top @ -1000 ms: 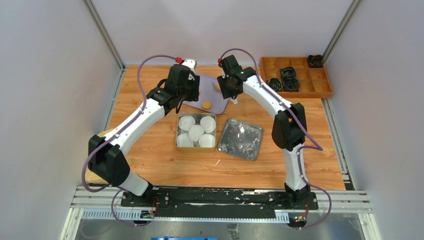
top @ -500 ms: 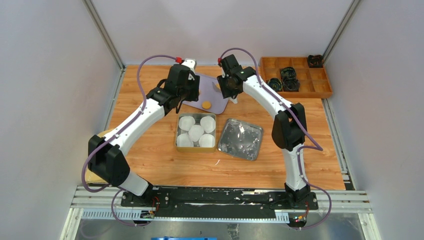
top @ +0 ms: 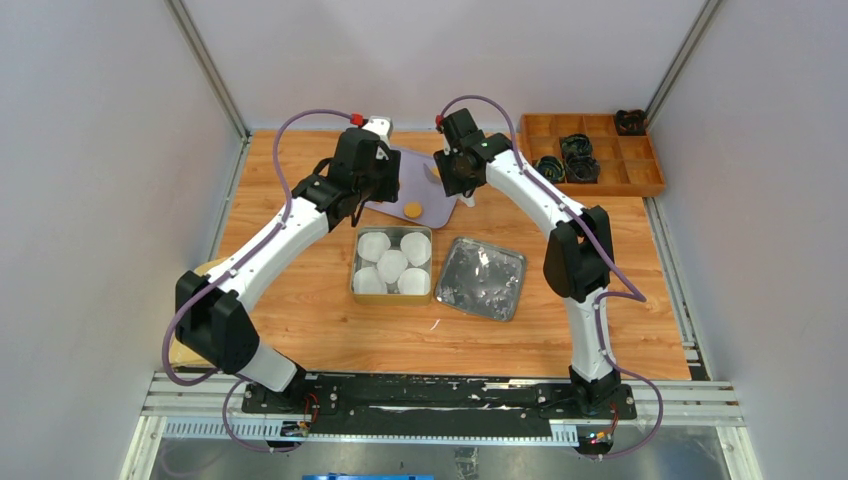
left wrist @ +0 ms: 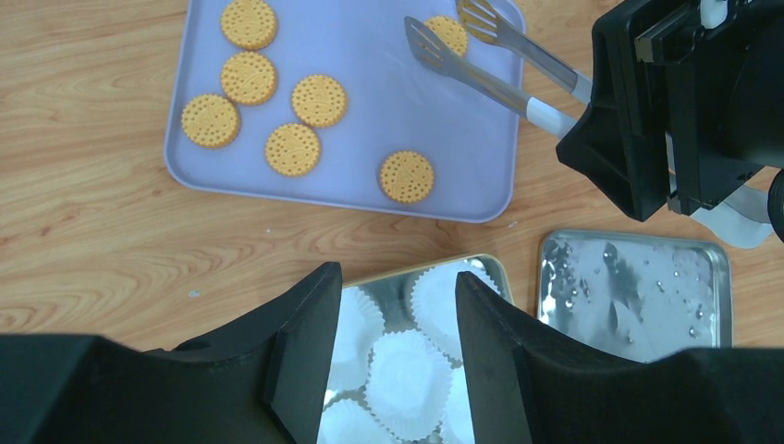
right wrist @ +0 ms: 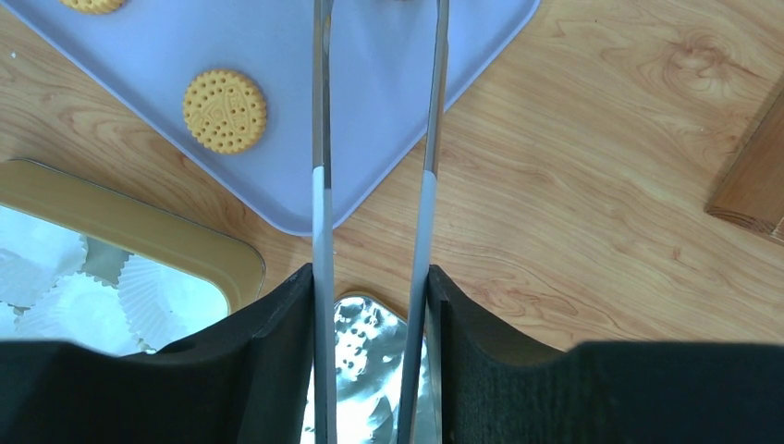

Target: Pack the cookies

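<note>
Several round orange-yellow cookies (left wrist: 319,100) lie on a lavender tray (left wrist: 370,55); one of them (top: 411,209) shows from above near the tray's front edge, and the right wrist view catches one (right wrist: 225,111). My right gripper (right wrist: 370,277) is shut on metal tongs (left wrist: 552,113), whose arms (right wrist: 319,139) reach out over the tray. One cookie (left wrist: 450,32) sits between the tong tips; I cannot tell whether they touch it. My left gripper (left wrist: 396,277) hangs open and empty above the tray, behind a gold-rimmed tin (left wrist: 416,268) that holds white paper cups (left wrist: 411,384).
The tin's silver lid (top: 480,278) lies just right of the tin (top: 354,262). A wooden compartment box (top: 590,150) with black items stands at the back right. Grey walls close in the table on three sides. The two grippers (top: 368,190) (top: 455,180) face each other across the tray (top: 425,195).
The right gripper with the tongs has not moved. The left arm looks the same.
</note>
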You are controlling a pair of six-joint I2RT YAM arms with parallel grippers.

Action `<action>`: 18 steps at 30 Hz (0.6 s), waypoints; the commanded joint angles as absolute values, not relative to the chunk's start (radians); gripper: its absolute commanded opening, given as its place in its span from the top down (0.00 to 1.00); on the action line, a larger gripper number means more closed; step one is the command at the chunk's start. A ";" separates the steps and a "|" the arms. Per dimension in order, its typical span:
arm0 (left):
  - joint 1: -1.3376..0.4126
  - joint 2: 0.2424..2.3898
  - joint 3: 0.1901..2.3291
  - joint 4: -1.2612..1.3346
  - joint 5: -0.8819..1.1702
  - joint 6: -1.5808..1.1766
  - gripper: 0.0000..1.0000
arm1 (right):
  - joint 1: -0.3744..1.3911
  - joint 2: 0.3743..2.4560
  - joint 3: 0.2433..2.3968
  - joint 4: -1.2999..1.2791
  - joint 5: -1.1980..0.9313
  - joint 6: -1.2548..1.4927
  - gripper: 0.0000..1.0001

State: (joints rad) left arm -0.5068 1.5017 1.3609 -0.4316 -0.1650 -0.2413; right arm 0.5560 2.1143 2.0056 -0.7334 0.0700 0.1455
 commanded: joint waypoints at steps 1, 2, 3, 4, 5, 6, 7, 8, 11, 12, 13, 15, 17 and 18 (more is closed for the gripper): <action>-0.508 1.467 1.348 -0.413 -0.166 -0.242 0.46 | 0.570 2.087 2.023 -0.724 0.079 0.160 1.00; -0.507 1.465 1.348 -0.413 -0.167 -0.242 0.46 | 0.570 2.078 2.016 -0.720 0.082 0.155 1.00; -0.508 1.462 1.349 -0.414 -0.168 -0.242 0.46 | 0.571 2.070 2.014 -0.720 0.090 0.150 1.00; -0.508 1.460 1.347 -0.414 -0.170 -0.242 0.46 | 0.572 2.058 2.010 -0.718 0.099 0.142 1.00; -0.508 1.456 1.348 -0.414 -0.172 -0.241 0.46 | 0.572 2.046 2.008 -0.719 0.105 0.136 0.99; -0.508 1.453 1.348 -0.414 -0.174 -0.241 0.46 | 0.571 2.032 2.007 -0.719 0.109 0.126 0.92; -0.508 1.451 1.349 -0.414 -0.176 -0.241 0.46 | 0.573 2.016 2.003 -0.719 0.116 0.121 0.83; -0.508 1.449 1.351 -0.415 -0.177 -0.241 0.46 | 0.574 1.997 1.994 -0.716 0.122 0.118 0.73; -0.508 1.442 1.353 -0.414 -0.179 -0.241 0.44 | 0.577 1.935 1.946 -0.680 0.137 0.112 0.50; -0.508 1.440 1.355 -0.415 -0.179 -0.242 0.43 | 0.577 1.915 1.928 -0.664 0.136 0.110 0.49; -0.508 1.439 1.356 -0.416 -0.179 -0.242 0.43 | 0.576 1.899 1.914 -0.649 0.136 0.111 0.49; -0.508 1.438 1.357 -0.418 -0.179 -0.243 0.41 | 0.576 1.874 1.895 -0.631 0.127 0.113 0.49; -0.508 1.438 1.358 -0.419 -0.179 -0.243 0.41 | 0.576 1.858 1.890 -0.625 0.118 0.119 0.54; -0.508 1.439 1.358 -0.420 -0.179 -0.244 0.41 | 0.577 1.852 1.890 -0.624 0.111 0.123 0.57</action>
